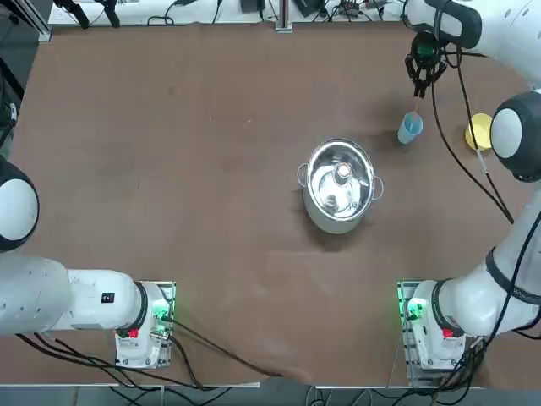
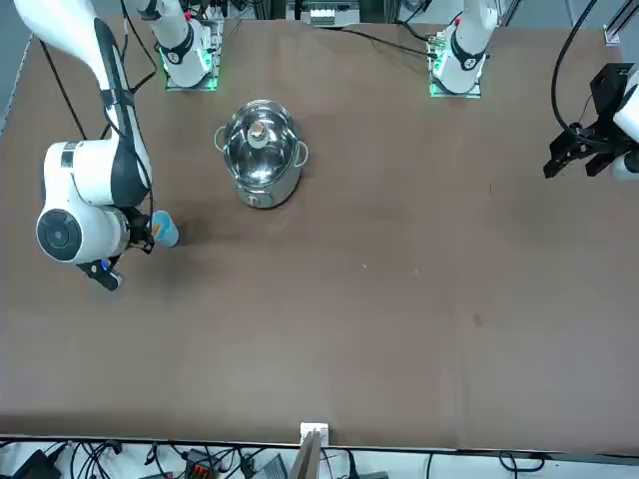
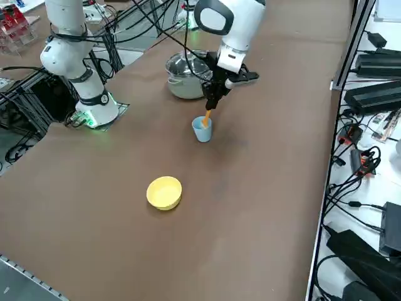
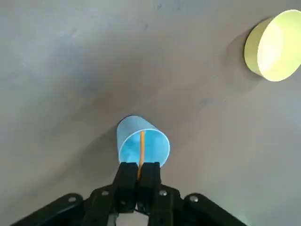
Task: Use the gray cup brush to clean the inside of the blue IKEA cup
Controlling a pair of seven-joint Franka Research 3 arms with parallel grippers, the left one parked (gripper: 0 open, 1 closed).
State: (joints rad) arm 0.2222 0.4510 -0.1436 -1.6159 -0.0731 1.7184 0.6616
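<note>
Brown table from overhead: I see the cup (image 1: 410,128) just below my right gripper (image 1: 422,74); side-on, the brush (image 3: 205,120) slants into it; at the wrist, fingers (image 4: 127,179) are clamped on its handle, shaft pointing straight into the cup mouth.

— What sort of place is this?

— A robotics lab, by every sign. Two white arms (image 1: 507,279) are bolted on metal base plates (image 1: 427,334) with green lights at one edge of a wide brown worktop (image 1: 211,211).

— Not a kitchen, then? There's a steel pot (image 1: 340,184) out, a blue cup (image 3: 202,130) and a yellow bowl (image 3: 164,192).

— They stand alone on bare board, with no sink or stove. Black cables (image 3: 351,182) trail along the floor beside the worktop, near black boxes of equipment (image 3: 376,97). More wires and plugs (image 2: 210,464) crowd the far edge, and a framed rack (image 3: 25,94) stands behind one arm.
</note>
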